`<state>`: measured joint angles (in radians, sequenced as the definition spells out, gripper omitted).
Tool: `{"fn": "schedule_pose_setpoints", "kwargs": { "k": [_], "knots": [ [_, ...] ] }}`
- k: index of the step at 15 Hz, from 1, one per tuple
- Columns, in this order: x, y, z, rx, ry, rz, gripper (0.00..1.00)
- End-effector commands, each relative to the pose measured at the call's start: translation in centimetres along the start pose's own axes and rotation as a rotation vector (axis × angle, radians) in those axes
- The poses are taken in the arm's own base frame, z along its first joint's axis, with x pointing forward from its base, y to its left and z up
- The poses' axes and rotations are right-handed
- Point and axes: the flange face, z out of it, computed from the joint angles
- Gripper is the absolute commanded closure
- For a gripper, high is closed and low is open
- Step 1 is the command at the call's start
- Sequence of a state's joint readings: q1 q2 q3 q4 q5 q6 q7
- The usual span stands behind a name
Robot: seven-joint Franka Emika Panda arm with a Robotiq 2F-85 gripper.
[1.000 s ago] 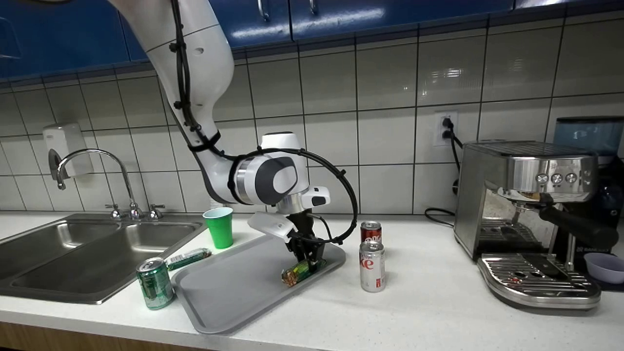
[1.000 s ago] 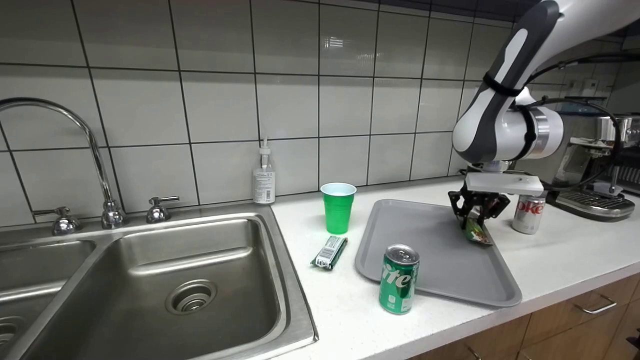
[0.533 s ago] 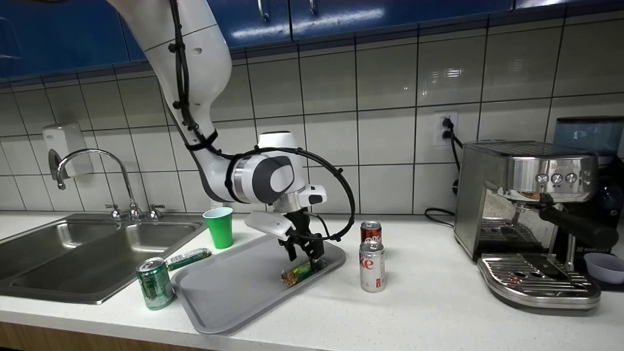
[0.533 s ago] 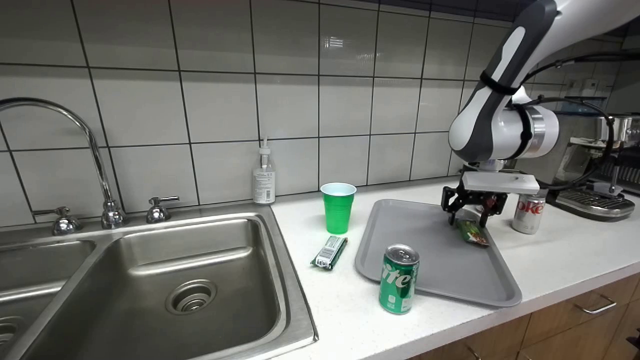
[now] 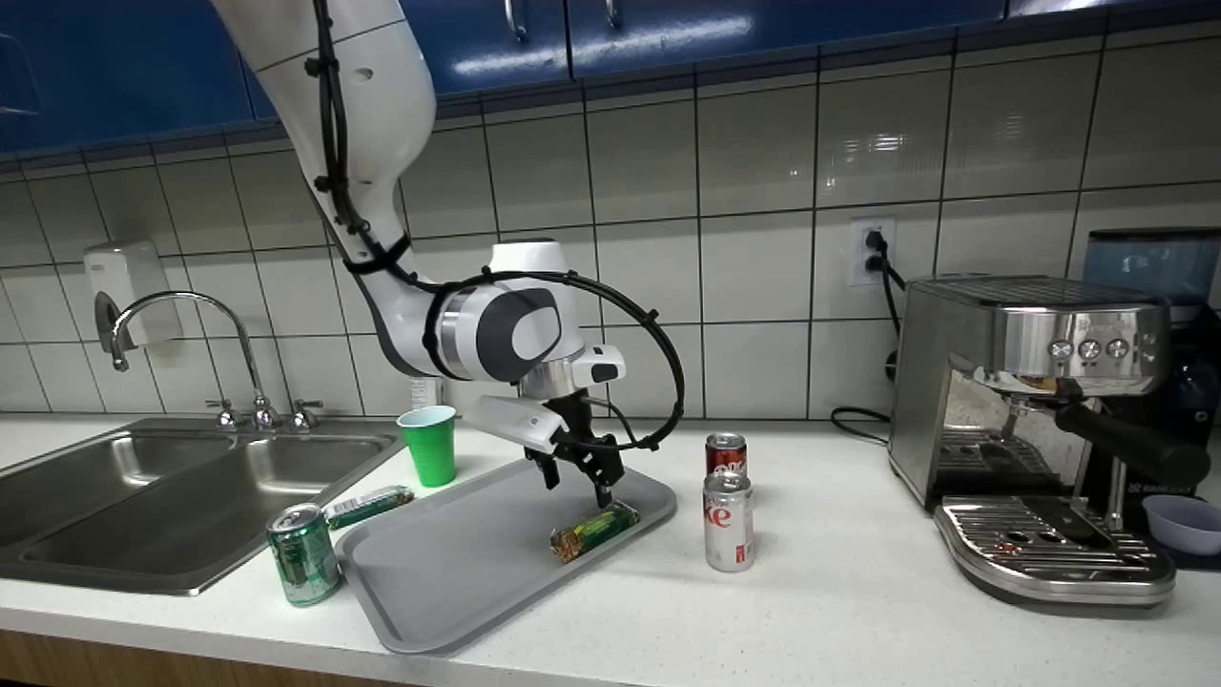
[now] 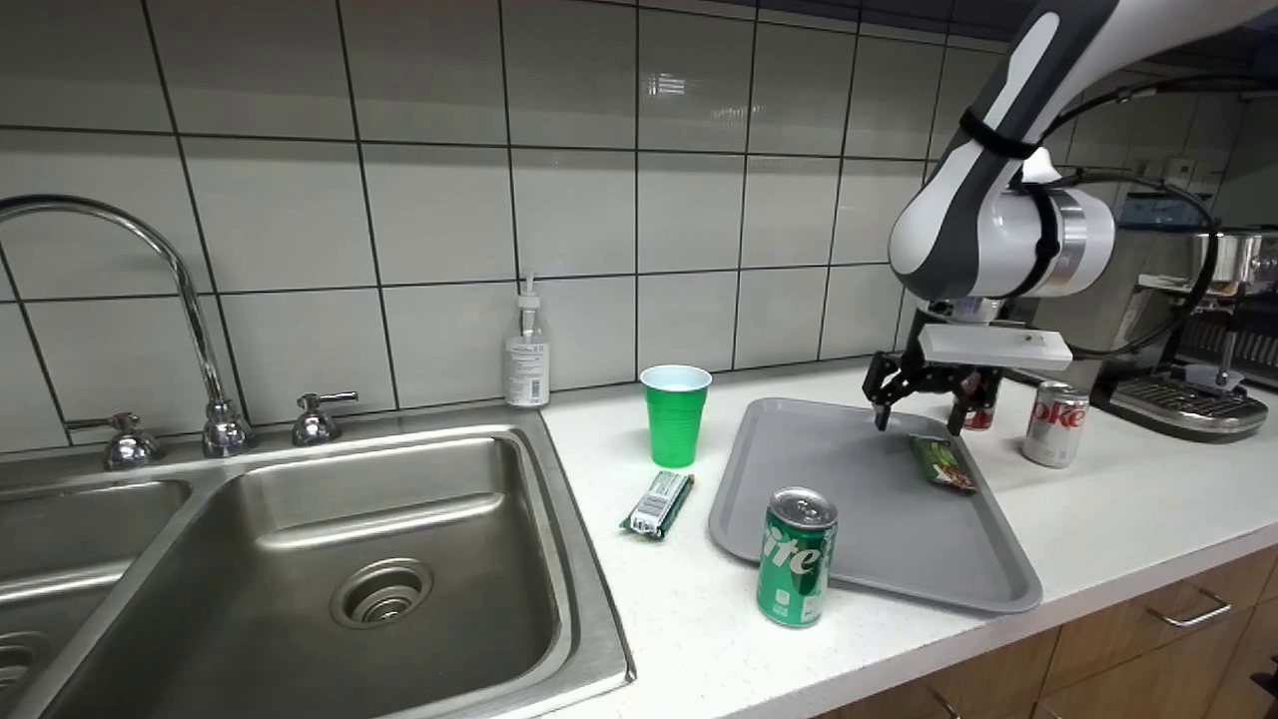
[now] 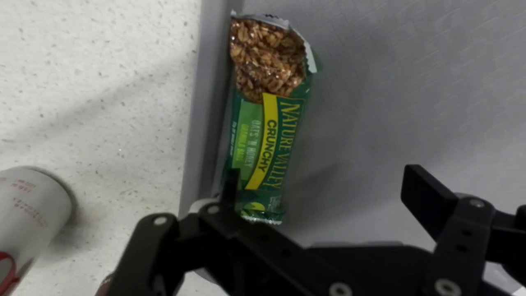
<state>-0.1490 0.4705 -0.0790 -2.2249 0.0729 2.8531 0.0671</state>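
Observation:
My gripper (image 7: pixel 322 185) stands wide open with nothing between its fingers. It hangs just above the far part of the grey tray (image 5: pixel 448 572), seen in both exterior views. Below it a green Nature Valley granola bar (image 7: pixel 267 135) lies flat on the tray, along the raised edge. In the wrist view one finger (image 7: pixel 231 189) overlaps the lower end of the bar, while the opposite finger (image 7: pixel 427 197) is over bare tray. An exterior view shows a gap between the fingertips and the bar (image 6: pixel 942 464).
A silver Coke can (image 5: pixel 729 525) and a dark red can (image 5: pixel 726 453) stand beside the tray. Across it are a green cup (image 6: pixel 675 417), another wrapped bar (image 6: pixel 659 504) and a Sprite can (image 6: pixel 797 559). A sink (image 6: pixel 399 559) and an espresso machine (image 5: pixel 1040 420) flank the area.
The gripper has opened and let go of the granola bar, which stays on the tray. The arm has risen and shifted slightly toward the sink side.

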Motion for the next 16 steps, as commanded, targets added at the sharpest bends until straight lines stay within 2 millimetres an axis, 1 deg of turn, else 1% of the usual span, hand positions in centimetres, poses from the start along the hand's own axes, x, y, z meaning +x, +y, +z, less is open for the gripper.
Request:
{"fn": "schedule_pose_setpoints", "kwargs": {
  "k": [1,6,13,16],
  "knots": [
    [-0.8,-1.1,-2.5,0.044,-0.002,-0.066,0.00],
    [-0.9,-3.8,-3.7,0.076,0.010,-0.156,0.00],
    [-0.4,-8.0,-4.9,0.114,0.040,-0.283,0.00],
    [0.1,-9.8,-5.4,0.129,0.054,-0.326,0.00]
  ]
}}
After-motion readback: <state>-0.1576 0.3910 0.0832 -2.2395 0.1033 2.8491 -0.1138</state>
